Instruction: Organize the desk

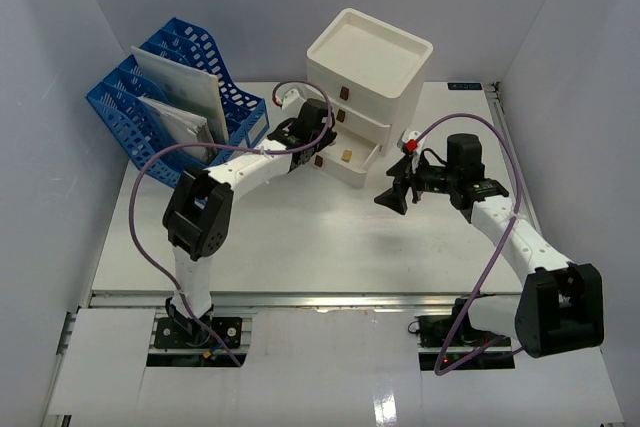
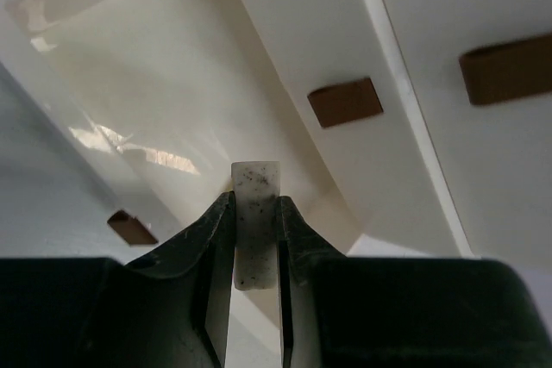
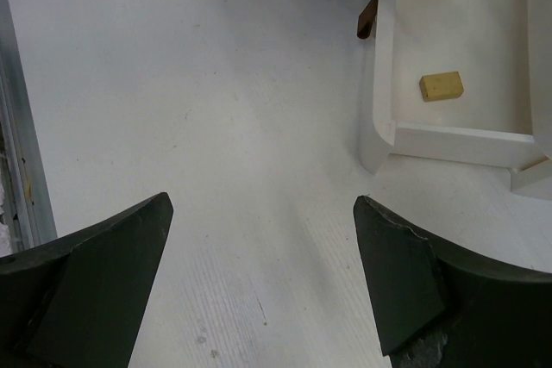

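Left fingers: I have them clamped on a small white speckled block, held over the open bottom drawer of the drawer box.
Right fingers: spread wide with nothing between them, well above the bare table near that drawer.
Drawer contents: from here I see one yellow block lying inside.
Table: white, beneath both arms, with the drawer box at back centre and a blue file rack with papers at back left.
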